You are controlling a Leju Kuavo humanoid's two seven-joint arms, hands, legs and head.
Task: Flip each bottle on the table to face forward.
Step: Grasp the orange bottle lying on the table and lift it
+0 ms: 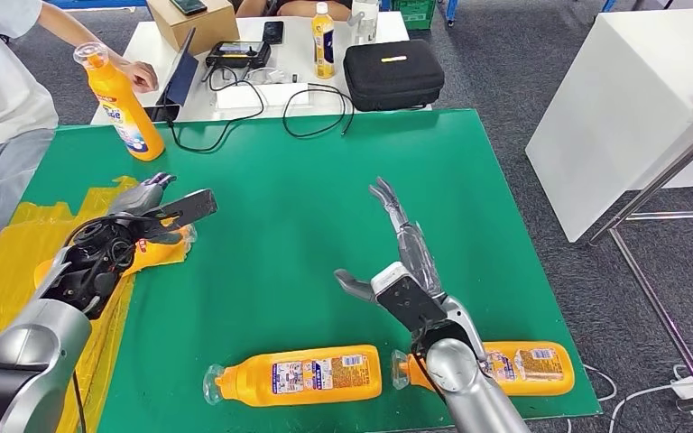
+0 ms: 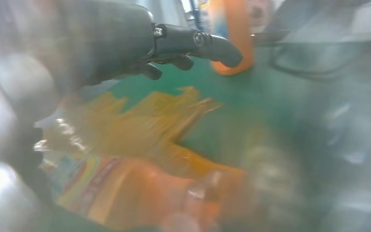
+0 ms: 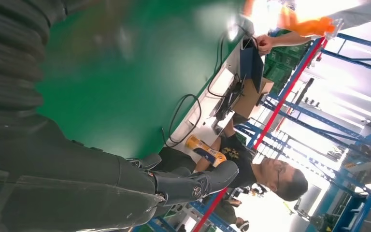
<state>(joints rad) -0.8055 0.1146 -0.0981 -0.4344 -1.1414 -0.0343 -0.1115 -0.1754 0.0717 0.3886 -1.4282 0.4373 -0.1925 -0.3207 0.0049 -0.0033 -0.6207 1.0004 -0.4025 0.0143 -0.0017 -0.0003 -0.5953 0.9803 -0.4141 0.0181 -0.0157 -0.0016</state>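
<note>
Several orange bottles are on the green table point(image 1: 307, 180). One bottle point(image 1: 127, 103) stands upright at the far left corner, with a person's hand beside its neck. A second bottle point(image 1: 161, 249) lies on its side at the left, just under my left hand point(image 1: 155, 215); the hand hovers over it with fingers spread and holds nothing. The left wrist view shows that lying bottle point(image 2: 125, 188), blurred, below the fingers point(image 2: 198, 41). Two more bottles point(image 1: 298, 374) point(image 1: 519, 365) lie along the near edge. My right hand point(image 1: 399, 262) is open above the table's middle right, holding nothing.
A crumpled yellow sheet point(image 1: 18, 271) covers the table's left edge. A person sits at the far left. Behind the green table, a white table point(image 1: 253, 99) carries a black case point(image 1: 392, 72), cables, a laptop and a drink bottle point(image 1: 323, 41). Another white table point(image 1: 632, 99) stands at the right.
</note>
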